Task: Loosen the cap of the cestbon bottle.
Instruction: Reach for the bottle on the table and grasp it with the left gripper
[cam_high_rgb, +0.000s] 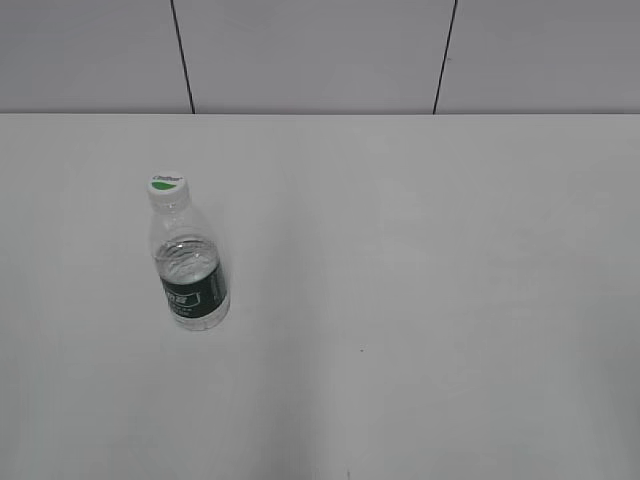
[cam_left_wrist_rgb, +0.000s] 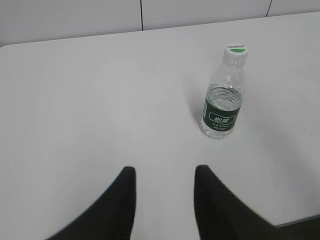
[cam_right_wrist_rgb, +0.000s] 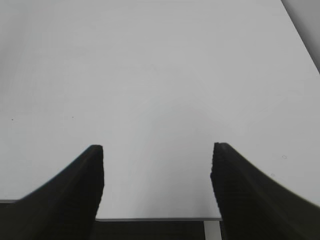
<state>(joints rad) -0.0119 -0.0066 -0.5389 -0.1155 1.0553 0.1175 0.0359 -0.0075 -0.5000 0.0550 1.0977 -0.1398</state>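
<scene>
My right gripper (cam_right_wrist_rgb: 157, 147) has its two black fingers (cam_right_wrist_rgb: 75, 190) spread wide with nothing between them, hanging over bare tabletop near the table's front edge. My left gripper (cam_left_wrist_rgb: 165, 170) is parted too, though more narrowly, and it also holds nothing; its dark fingertips (cam_left_wrist_rgb: 125, 185) sit low in my left wrist view, well short of the bottle. Neither arm reaches into my exterior view.

The white table (cam_high_rgb: 430, 300) fills most of what I see, with a pale panelled wall (cam_high_rgb: 310, 50) behind it. On the table's left side the cestbon bottle (cam_high_rgb: 188, 262) stands upright, well apart from both grippers, its dark green label band low on the clear body and water showing above it. From my left wrist camera it sits ahead and off to the right (cam_left_wrist_rgb: 222, 97). The cap (cam_high_rgb: 168, 189) sits on its neck, white with a green mark on top (cam_left_wrist_rgb: 236, 51).
</scene>
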